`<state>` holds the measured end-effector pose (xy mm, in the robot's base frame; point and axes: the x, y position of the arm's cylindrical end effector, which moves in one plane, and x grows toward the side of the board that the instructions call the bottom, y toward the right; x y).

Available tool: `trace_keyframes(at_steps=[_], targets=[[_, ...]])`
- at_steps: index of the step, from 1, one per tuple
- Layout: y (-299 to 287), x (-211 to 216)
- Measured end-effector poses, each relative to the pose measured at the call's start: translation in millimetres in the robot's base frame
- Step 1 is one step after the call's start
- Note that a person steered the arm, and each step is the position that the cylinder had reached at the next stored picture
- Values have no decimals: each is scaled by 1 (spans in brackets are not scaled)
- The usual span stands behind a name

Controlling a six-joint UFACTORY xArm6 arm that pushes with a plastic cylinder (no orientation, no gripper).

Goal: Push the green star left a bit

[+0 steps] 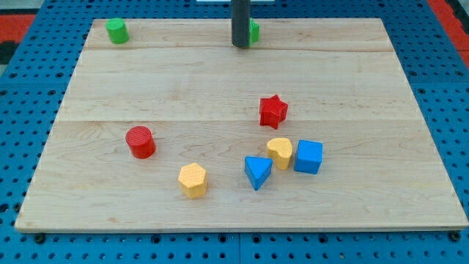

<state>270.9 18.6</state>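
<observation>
The dark rod comes down from the view's top, and my tip [240,45] rests on the wooden table [220,81] near its far edge. This tool is a plain rod with nothing to spread or press together, and it pinches nothing. A green block [254,31], mostly hidden behind the rod, sits right against the tip on the view's right; its shape cannot be made out, though it looks to be the green star. Well off to the tip's left along the same edge stands a green cylinder [116,31]. Toward the view's bottom from the tip lie a red star [273,111], a yellow heart-like block [280,152], a blue cube [308,156], a blue triangle [257,171], a yellow hexagon [193,180] and a red cylinder [140,141].
</observation>
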Motion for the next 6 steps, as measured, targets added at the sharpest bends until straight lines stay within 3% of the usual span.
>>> trace_keyframes(at_steps=[1, 2, 4, 5, 6], targets=[[67, -3], [98, -16], [-2, -61], [-2, -63], [68, -62]])
